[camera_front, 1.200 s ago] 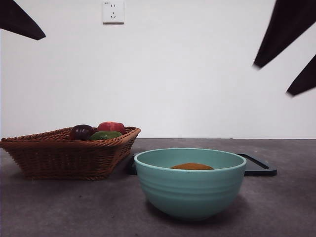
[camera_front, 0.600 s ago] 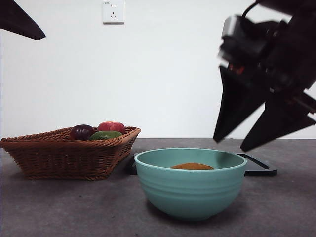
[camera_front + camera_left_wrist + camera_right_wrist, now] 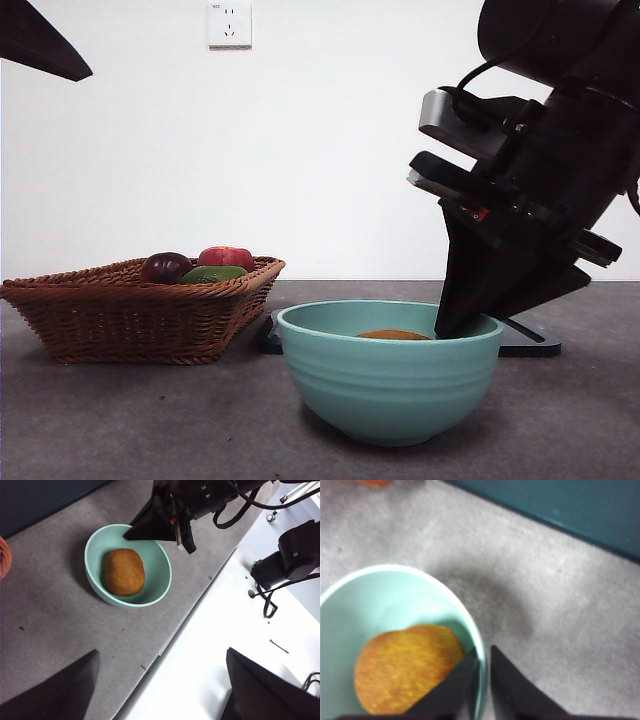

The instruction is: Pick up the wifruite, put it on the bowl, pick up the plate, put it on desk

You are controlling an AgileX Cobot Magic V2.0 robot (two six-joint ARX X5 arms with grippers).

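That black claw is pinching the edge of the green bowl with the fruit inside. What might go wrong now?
1. The right gripper holds only the thin rim of the bowl, one jaw inside and one outside; the bowl might slip or tilt if lifted.
2. The wifruite lies loose inside and could roll out if the bowl tips.
3. The basket stands nearby, so a sideways swing might bump it.

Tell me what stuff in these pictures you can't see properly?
- wifruite: in the front view the bowl wall hides all but its top.
- Black tray: front view, mostly behind the bowl and the right gripper.
- Green fruit: front view, sunk behind the basket rim.
- Left gripper: left wrist view, jaws cut off by the bottom edge.
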